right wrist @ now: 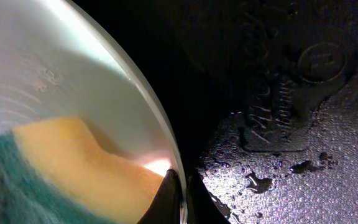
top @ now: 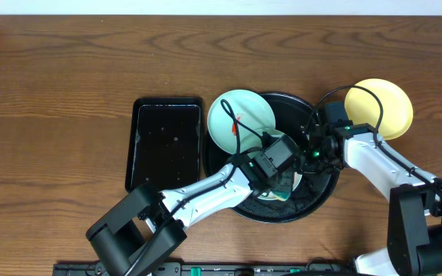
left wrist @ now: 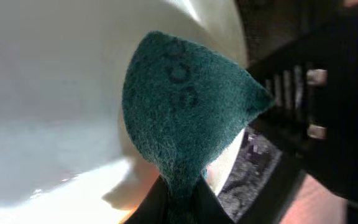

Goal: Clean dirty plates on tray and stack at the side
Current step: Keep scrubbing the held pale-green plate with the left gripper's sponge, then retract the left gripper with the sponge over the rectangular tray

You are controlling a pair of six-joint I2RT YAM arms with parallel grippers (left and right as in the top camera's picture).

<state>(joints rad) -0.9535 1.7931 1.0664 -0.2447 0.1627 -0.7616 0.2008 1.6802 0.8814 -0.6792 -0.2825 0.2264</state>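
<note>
The round black tray [top: 317,192] holds one pale plate [top: 265,193], mostly hidden under both grippers. My left gripper [top: 281,175] is shut on a green and yellow sponge [left wrist: 185,106], which presses against the plate's pale face [left wrist: 48,93]. My right gripper [right wrist: 182,194] is shut on that plate's rim [right wrist: 157,118], one finger on each side, above the wet tray floor [right wrist: 291,155]. The sponge [right wrist: 73,168] shows yellow there. A second mint plate [top: 236,119] rests over the tray's left rim. A yellow plate [top: 380,107] lies on the table to the right.
A rectangular black tray [top: 166,142] lies on the wooden table just left of the round one. Water drops [right wrist: 257,182] dot the round tray's floor. Both arms reach in from the near edge and meet over the tray.
</note>
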